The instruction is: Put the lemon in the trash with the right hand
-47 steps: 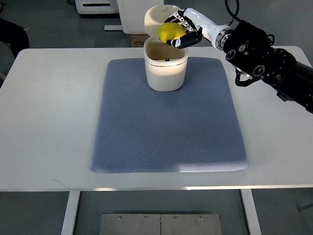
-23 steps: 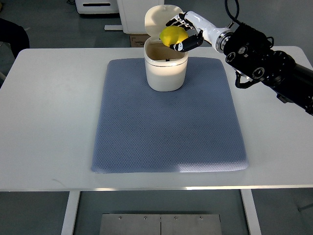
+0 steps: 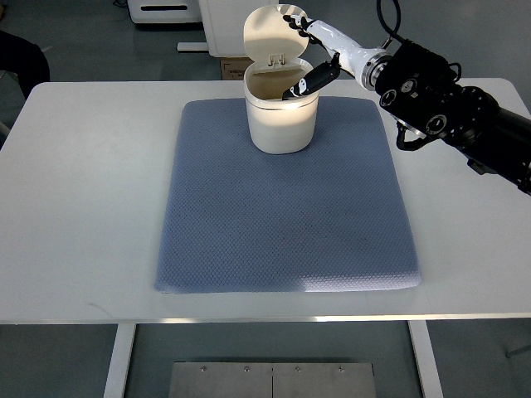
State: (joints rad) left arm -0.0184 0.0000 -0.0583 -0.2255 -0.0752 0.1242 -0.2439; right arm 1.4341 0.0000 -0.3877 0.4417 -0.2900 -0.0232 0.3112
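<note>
The right hand [image 3: 305, 51] hangs over the open trash can [image 3: 281, 114], fingers spread and holding nothing; no lemon shows. Best to draw back to the right, clear of the raised lid [image 3: 267, 33].

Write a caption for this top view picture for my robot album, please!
Right hand open above the cream trash bin on the blue mat; lid up, no lemon in sight.
</note>
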